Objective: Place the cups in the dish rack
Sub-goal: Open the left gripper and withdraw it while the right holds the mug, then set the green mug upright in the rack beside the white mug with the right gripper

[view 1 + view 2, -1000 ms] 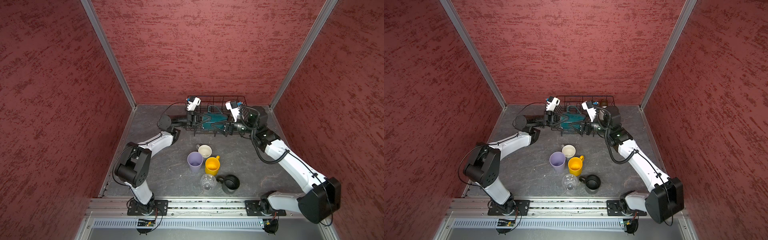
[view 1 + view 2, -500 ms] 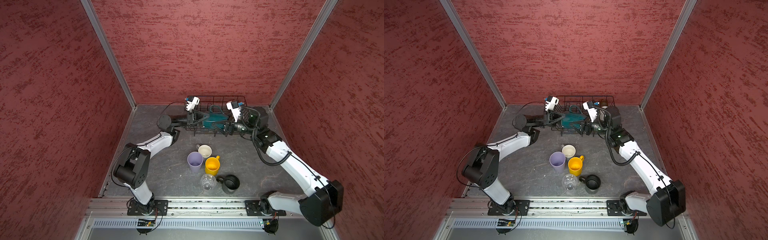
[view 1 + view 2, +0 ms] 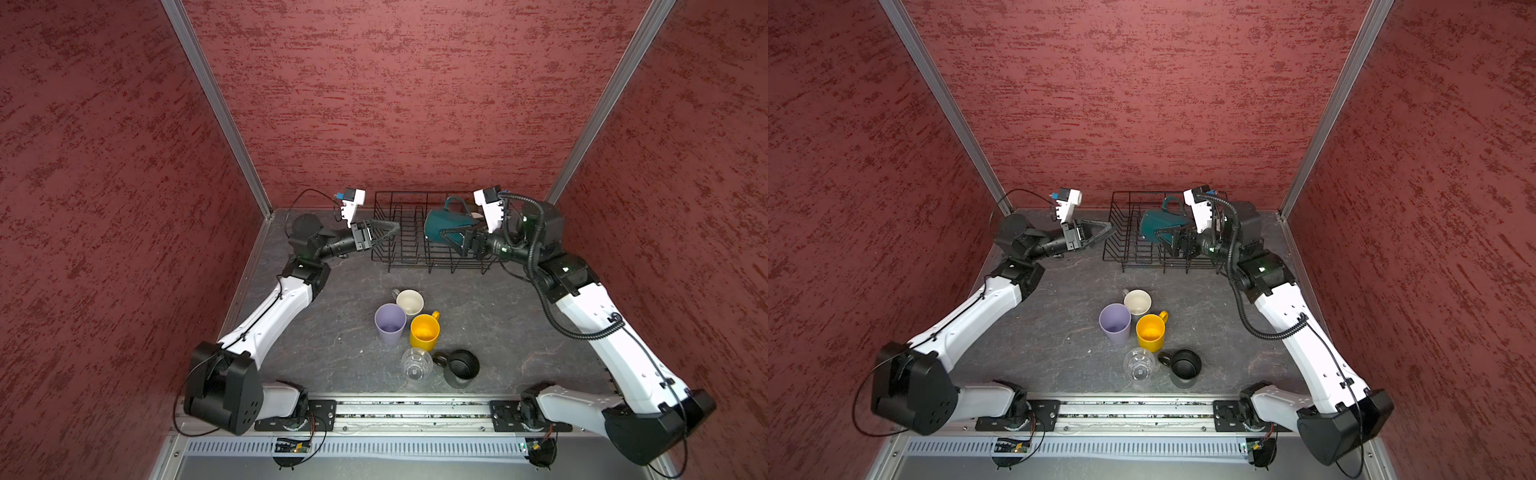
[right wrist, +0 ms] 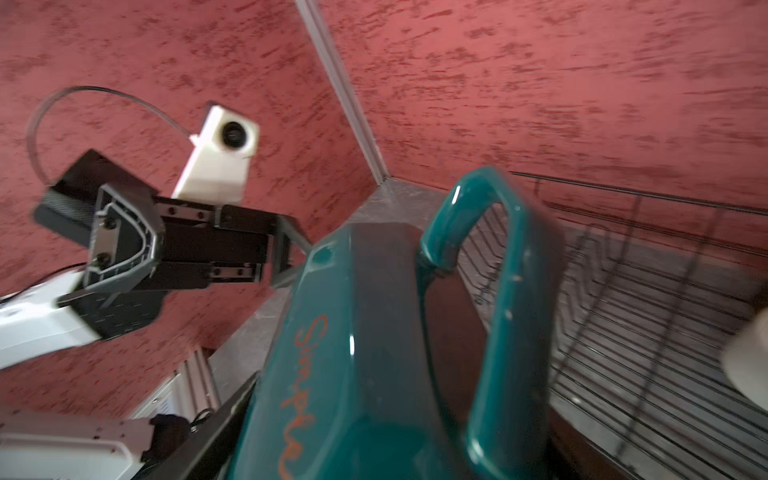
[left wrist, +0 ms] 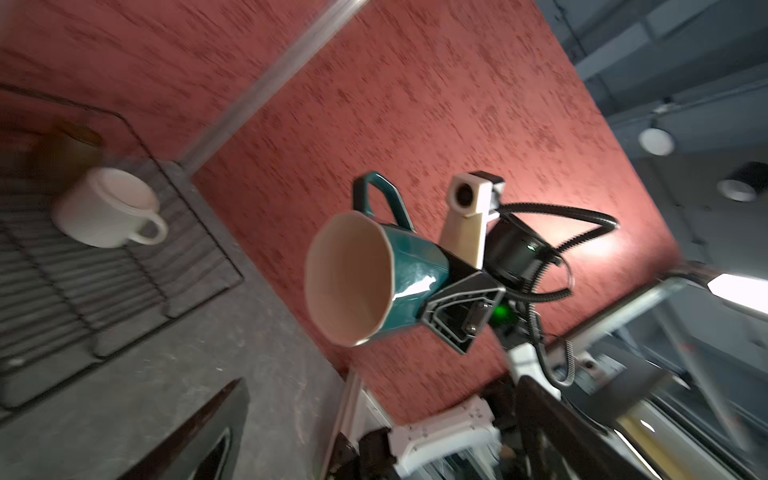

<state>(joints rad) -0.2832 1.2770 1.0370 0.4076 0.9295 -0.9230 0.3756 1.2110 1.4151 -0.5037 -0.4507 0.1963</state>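
Mug (image 3: 442, 224) of teal faceted ceramic, cream inside, hangs sideways over the black wire dish rack (image 3: 411, 192), upper centre, clamped in the right gripper (image 3: 448, 235); left gripper (image 3: 390, 230), at the rack's left edge, gapes empty.

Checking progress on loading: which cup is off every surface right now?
The teal mug, clamped sideways in the right gripper at the dish rack; the others rest on table or rack.
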